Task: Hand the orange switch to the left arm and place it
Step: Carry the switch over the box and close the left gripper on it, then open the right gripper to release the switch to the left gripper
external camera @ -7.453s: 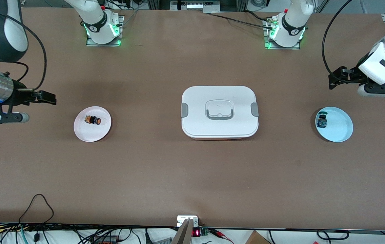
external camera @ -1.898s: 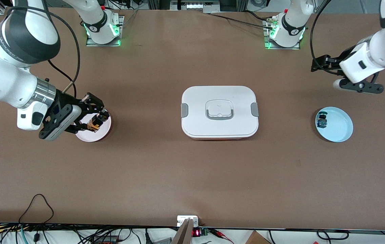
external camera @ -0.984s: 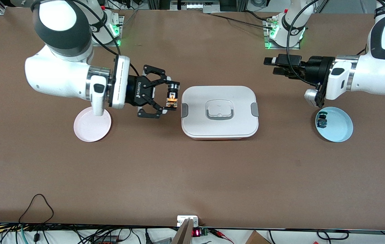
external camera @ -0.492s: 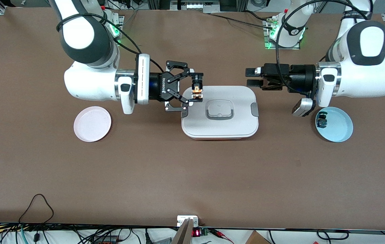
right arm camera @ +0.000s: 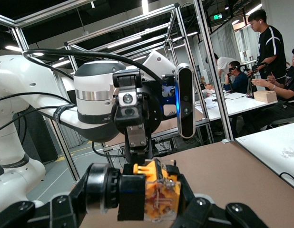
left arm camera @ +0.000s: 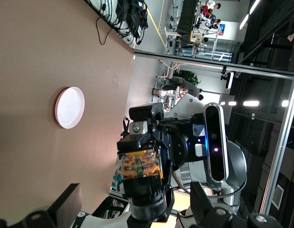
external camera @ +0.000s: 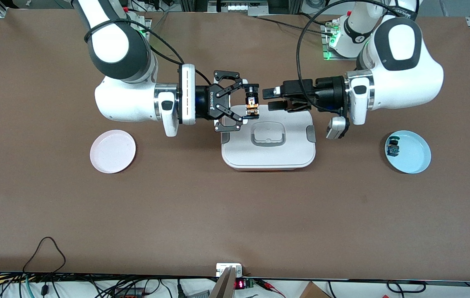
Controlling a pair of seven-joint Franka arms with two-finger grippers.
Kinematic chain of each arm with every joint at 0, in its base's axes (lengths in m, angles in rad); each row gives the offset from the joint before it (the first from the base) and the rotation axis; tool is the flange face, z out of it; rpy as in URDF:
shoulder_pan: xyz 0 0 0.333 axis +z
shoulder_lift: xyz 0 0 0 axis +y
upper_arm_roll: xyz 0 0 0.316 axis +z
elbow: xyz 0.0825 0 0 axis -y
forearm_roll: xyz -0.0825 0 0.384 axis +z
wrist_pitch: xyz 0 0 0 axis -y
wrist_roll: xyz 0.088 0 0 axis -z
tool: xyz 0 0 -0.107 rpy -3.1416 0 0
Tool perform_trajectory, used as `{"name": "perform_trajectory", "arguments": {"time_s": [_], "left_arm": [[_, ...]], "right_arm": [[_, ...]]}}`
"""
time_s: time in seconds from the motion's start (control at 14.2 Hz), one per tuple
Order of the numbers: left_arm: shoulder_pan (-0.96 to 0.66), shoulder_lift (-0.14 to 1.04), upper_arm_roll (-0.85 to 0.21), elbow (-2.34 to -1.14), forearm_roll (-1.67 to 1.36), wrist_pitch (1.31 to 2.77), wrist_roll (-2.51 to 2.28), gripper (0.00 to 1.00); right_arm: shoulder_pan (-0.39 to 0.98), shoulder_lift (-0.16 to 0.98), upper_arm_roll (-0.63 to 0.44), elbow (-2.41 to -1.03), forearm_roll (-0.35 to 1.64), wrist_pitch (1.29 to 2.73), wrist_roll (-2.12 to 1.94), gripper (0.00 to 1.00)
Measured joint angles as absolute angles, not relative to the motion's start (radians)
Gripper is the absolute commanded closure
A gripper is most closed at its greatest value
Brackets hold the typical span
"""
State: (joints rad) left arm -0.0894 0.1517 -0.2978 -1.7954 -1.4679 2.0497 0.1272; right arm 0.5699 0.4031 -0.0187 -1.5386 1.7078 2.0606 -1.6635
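The brown surface (external camera: 235, 215) has cables hanging along its edge nearest the front camera, beside a small device with a red digit display (external camera: 239, 284). Farther in, a pink plate (external camera: 113, 151) lies toward the right arm's end and a blue plate (external camera: 411, 152) holding a small blue-and-green part (external camera: 393, 148) toward the left arm's end, with the box (external camera: 268, 138) between them. Over the box's edge nearest the bases, the right claw (external camera: 246, 106), marked ROBOTIQ on its body, grips the switch (external camera: 252, 105) between its fingers, orange end showing in the right wrist view (right arm camera: 156, 192). The left claw (external camera: 271, 99) hangs just beside the switch over the same edge, fingers spread apart and not touching it; the left wrist view shows the switch (left arm camera: 139, 166) close before them. Both bases, lit green, stand along the surface's farthest edge. Around the surface the room shows a metal frame, ceiling lights and people at desks (right arm camera: 263, 57).
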Motion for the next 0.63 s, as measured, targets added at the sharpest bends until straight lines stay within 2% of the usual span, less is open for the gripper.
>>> {"name": "perform_trajectory", "arguments": {"time_s": [0.14,0.28,0.42,0.49,0.56,0.63], "left_arm": [[-0.089,0.152,-0.3,-1.8,-1.499,2.057,0.129,0.01],[-0.094,0.153,-0.304,-1.807,-1.53,2.083,0.152,0.08],[-0.099,0.155,-0.306,-1.81,-1.535,2.099,0.165,0.26],[-0.1,0.156,-0.306,-1.81,-1.535,2.102,0.168,0.42],[-0.101,0.156,-0.306,-1.81,-1.535,2.103,0.171,0.53],[-0.103,0.156,-0.306,-1.81,-1.535,2.103,0.174,0.59]], "right_arm": [[0.572,0.403,-0.019,-1.539,1.709,2.061,-1.664,1.0],[0.572,0.404,-0.019,-1.539,1.709,2.061,-1.664,1.0],[0.572,0.405,-0.019,-1.539,1.709,2.061,-1.664,1.0],[0.572,0.405,-0.019,-1.539,1.709,2.061,-1.664,1.0],[0.572,0.405,-0.019,-1.539,1.71,2.061,-1.664,1.0],[0.574,0.405,-0.019,-1.539,1.71,2.061,-1.664,1.0]]}}
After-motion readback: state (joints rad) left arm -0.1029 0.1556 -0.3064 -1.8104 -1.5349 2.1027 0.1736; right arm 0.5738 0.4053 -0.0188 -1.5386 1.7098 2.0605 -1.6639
